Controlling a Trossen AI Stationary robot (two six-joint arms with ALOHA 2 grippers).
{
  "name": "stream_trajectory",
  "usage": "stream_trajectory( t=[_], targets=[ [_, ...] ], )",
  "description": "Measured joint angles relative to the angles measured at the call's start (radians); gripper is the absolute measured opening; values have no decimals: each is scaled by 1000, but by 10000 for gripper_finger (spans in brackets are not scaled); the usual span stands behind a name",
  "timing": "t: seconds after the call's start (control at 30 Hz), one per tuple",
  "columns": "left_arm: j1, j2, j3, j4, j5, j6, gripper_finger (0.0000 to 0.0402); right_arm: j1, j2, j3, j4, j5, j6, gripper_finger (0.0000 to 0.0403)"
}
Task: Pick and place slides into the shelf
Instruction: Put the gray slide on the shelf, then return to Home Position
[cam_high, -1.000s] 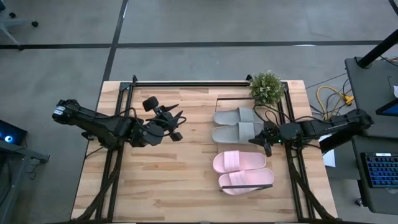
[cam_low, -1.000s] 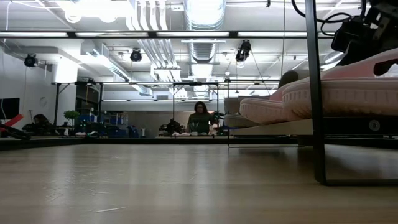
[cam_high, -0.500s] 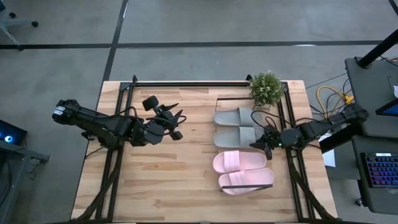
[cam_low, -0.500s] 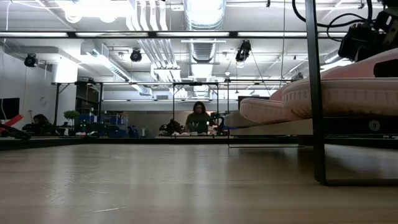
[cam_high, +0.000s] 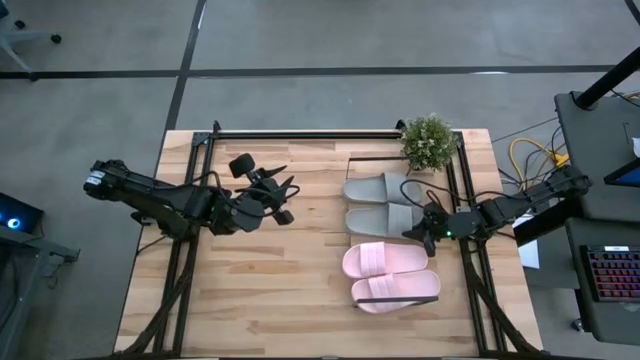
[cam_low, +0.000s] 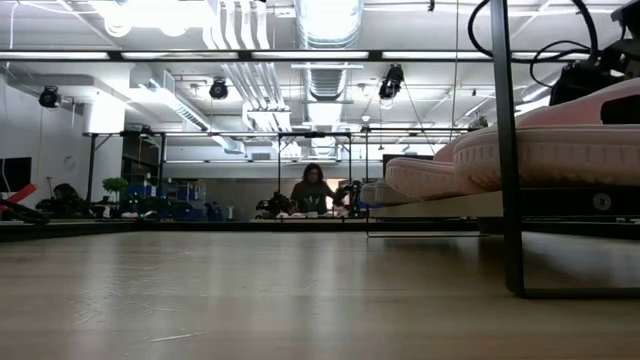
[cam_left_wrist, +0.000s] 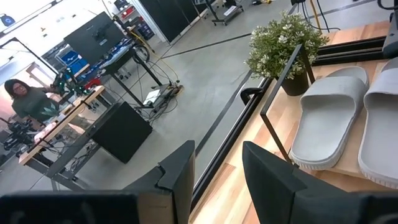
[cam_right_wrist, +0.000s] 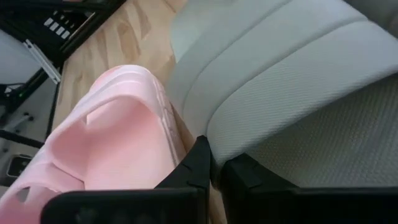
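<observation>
Two grey-green slides and two pale pink slides lie side by side, soles down, on the shelf at the table's right. My right gripper is shut and low at the shelf's right side. Its tips are at the gap between the nearer grey-green slide and the farther pink slide. My left gripper hovers open over the table's middle, left of the shelf, holding nothing. My right gripper's shut fingertips stand right at the edge of the nearer grey-green slide's sole, coming slantwise down from the table's right side. I cannot tell whether they touch it. The slide lies flat on the shelf.
A small potted plant stands at the shelf's far end. The shelf's black frame post rises beside the pink slide in the low view. Bare plank tabletop spreads left of the shelf. A person sits far off in the room.
My right gripper has sunk a little and drifted toward the table's near edge along the shelf's right side, rolling its wrist as it went. It stays shut. The nearer grey-green slide has moved a little toward the table's near edge and to the right; the other slides have not moved.
</observation>
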Motion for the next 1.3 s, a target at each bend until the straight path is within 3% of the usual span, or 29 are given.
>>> stream_trajectory(
  t=[0.27, 0.53, 0.73, 0.97, 1.1, 1.2, 1.3],
  targets=[
    [1, 0, 0, 0, 1, 0, 119, 0, 2, 6, -45, -16, 79, 61],
    [1, 0, 0, -1, 18, 0, 119, 0, 3, 88, -232, -13, 74, 133],
    [1, 0, 0, -4, 22, 0, 119, 0, 3, 177, -358, -9, 57, 164],
    [1, 0, 2, -4, 49, -41, 119, 0, 3, 310, -426, 19, 43, 171],
    [14, -15, 17, 2, 191, -207, 118, 0, 4, 415, -393, 90, -26, 158],
    [16, -24, 18, 5, 291, -237, 118, 0, 8, 493, -390, 105, -87, 146],
    [14, -24, 17, 37, 328, -236, 118, 0, 24, 564, -324, 103, -184, 133]
  ],
)
